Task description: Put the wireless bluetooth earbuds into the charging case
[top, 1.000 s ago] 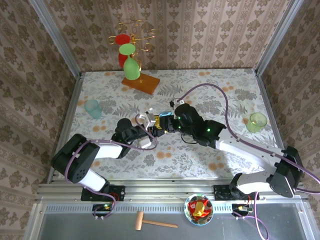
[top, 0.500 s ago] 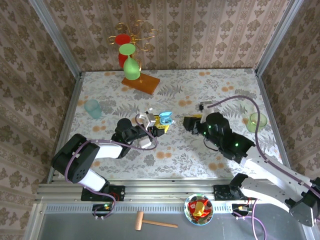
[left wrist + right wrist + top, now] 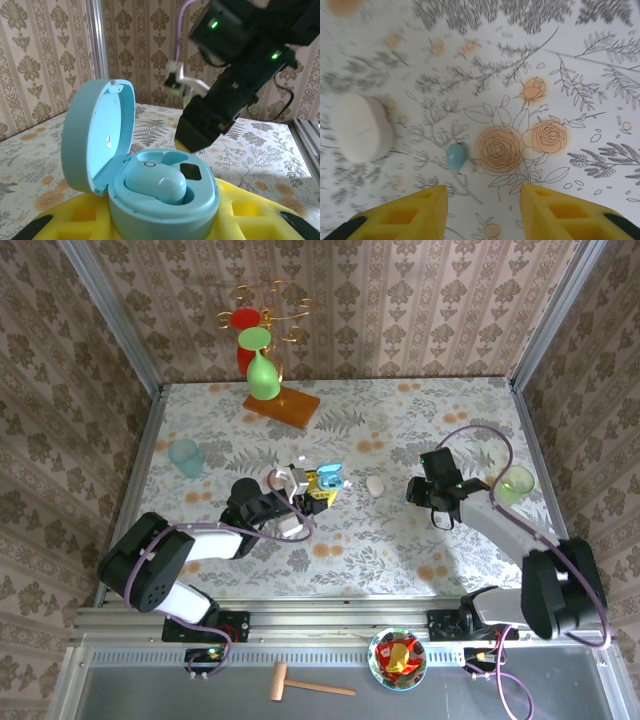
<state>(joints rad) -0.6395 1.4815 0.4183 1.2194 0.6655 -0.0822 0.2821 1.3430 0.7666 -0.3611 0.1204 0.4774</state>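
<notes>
The white case (image 3: 360, 127) is blurred; 2 fingers (image 3: 402, 212) of the right gripper (image 3: 480, 212) are cropped.

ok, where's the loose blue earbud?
Right wrist view: the blue earbud lies on the tablecloth ahead of the right gripper, just beside the white case.

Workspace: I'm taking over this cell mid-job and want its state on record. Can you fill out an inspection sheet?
Surface: floral tablecloth, lying flat.
Job's things: pale blue case open, with a seated earbud inside; loose earbud on the cloth, near the closed white case.
Clutter: teal cup, green cup, glass rack; bowl and mallet on the near ledge.
Grippers: left gripper shut on the pale blue case; right gripper open, empty, the loose earbud just ahead of it.
Cables: purple cable loops off the right arm.
Surroundings: wallpaper walls.
</notes>
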